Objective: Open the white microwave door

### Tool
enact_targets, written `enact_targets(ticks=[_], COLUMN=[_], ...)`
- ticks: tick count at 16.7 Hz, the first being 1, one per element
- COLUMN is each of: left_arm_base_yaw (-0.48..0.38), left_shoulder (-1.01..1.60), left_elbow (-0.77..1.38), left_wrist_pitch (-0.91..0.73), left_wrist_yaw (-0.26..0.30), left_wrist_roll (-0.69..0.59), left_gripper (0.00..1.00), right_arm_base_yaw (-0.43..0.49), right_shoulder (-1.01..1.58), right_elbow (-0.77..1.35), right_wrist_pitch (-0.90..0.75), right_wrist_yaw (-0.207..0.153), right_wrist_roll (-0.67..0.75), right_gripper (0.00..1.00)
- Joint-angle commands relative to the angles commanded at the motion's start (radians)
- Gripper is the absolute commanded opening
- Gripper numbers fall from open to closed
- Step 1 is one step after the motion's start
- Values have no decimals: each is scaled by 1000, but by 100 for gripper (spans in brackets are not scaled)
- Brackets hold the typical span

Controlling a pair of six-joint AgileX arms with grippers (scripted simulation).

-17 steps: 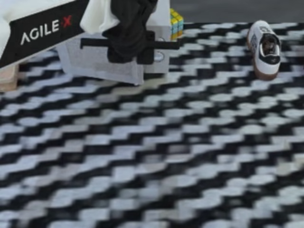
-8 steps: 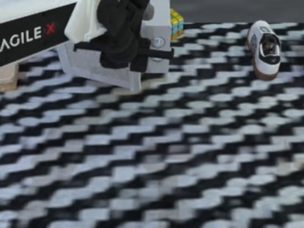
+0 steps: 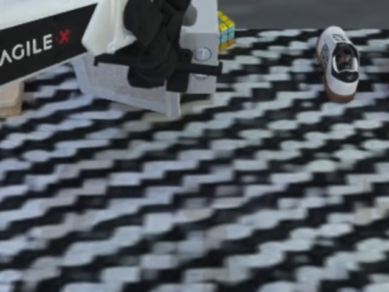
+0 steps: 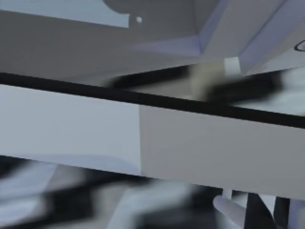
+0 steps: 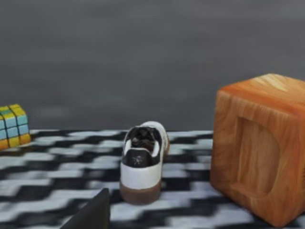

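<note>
Top view shows your left tool at the far left of the surface, hanging over the front of the white microwave. Whether it is released or clenched cannot be told; the black housing hides it. The door stands swung out from the body at an angle toward the near side, mesh window facing up and left, its free edge near the lower corner of the control strip. One round knob shows just right of the tool. Beside the microwave's right side sits a coloured puzzle cube. A white shoe lies at the far right, well apart. Your right tool is not seen in any view; the right wrist view shows a wooden block near the shoe
</note>
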Motion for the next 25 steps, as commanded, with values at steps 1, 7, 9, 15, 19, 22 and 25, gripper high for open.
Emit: enact_targets(ticks=[1,7,9,15,19,22,25], left_arm_base_yaw=[0,0,0,0,0,14,24], left_shoulder=[0,0,0,0,-18,-50,-84], left_elbow=[0,0,0,0,-23,-86,-120], left_wrist_pitch=[0,0,0,0,14,28,50], left_wrist_yaw=[0,0,0,0,17,44,64], left_wrist_roll=[0,0,0,0,20,77,116], left_gripper=[0,0,0,0,0,0,0], right_arm_base_yaw=[0,0,0,0,0,0,0], right_shoulder=[0,0,0,0,0,0,0], right_elbow=[0,0,0,0,0,0,0], right_wrist_pitch=[0,0,0,0,0,0,0], right_wrist_yaw=[0,0,0,0,0,0,0], right_wrist_roll=[0,0,0,0,0,0,0], right_gripper=[100,100,100,100,100,100,100])
